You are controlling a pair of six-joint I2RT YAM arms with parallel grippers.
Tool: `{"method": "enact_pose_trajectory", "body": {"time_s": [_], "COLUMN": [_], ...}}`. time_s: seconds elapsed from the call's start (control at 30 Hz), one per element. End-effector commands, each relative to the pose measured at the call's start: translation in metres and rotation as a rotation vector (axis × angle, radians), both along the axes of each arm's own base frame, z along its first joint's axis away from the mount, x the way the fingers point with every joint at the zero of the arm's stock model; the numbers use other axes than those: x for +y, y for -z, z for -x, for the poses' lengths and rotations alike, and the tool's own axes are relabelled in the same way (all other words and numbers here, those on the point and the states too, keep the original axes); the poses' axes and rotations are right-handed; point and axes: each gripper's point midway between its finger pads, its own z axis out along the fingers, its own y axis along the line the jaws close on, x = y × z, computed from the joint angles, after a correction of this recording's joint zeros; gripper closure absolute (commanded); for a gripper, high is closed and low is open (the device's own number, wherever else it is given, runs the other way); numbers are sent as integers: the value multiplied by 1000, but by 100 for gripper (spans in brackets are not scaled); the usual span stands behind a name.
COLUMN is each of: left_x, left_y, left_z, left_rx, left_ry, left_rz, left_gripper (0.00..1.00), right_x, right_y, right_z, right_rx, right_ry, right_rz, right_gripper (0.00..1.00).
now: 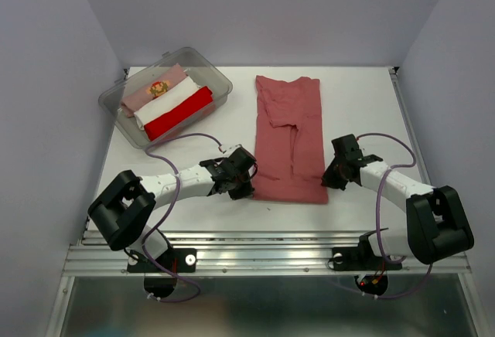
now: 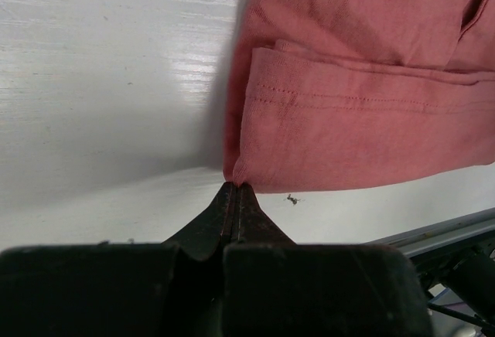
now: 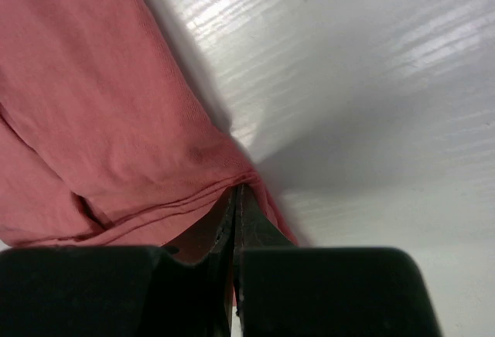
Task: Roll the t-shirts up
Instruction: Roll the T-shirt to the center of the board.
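At the near hem corners of the limp, light brick-red t-shirt [image 1: 290, 140], left gripper [image 2: 236, 190] and right gripper [image 3: 236, 194] were clamped tight, seemingly pinching cloth, sensible holds for rolling.

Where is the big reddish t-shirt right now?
In the top view the brick-red t-shirt lies flat mid-table, right of the clear tub; the left pincer and right pincer each pinch one of its near corners.
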Motion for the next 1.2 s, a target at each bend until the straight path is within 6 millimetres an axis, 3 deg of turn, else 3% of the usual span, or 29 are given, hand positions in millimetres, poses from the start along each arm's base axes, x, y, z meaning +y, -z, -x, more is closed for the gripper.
{"method": "enact_pose_trajectory", "body": {"time_s": [0.0,0.1,0.23,0.3,0.4,0.47,0.53,0.57,0.63,0.77,1.17], "left_x": [-2,-1,-2,-2,-3,-3,-2,-1,-1,-2,-1], "left_y": [-7,-9,-10,-10,-10,-9,-9,-8,-9,-9,-8], "left_z": [-3,-4,-4,-4,-4,-5,-4,-4,-4,-4,-4], "left_rx": [-33,-37,-39,-39,-40,-41,-40,-40,-41,-42,-41], "left_ry": [6,-1,1,-1,1,0,-4,-5,-5,-3,-7], "left_rz": [7,10,15,15,16,15,16,14,18,18,23], "left_gripper": [100,100,100,100,100,100,100,100,100,100,100], "right_x": [-7,-7,-7,-10,-10,-6,-4,-1,8,14,12], "right_y": [8,-10,-53,-61,-51,-42,-23,-23,-15,-19,0], "right_z": [-9,-11,-20,-15,5,19,39,42,54,58,66], "right_rx": [-15,-66,-196,-196,-129,-104,-49,-61,-38,-68,-22], "right_ry": [12,18,16,20,34,38,68,67,55,18,-33], "right_rz": [54,37,16,26,2,-42,-82,-110,-174,-215,-182], "right_gripper": [99,99,99,99,94,77,70,69,67,69,70]}}
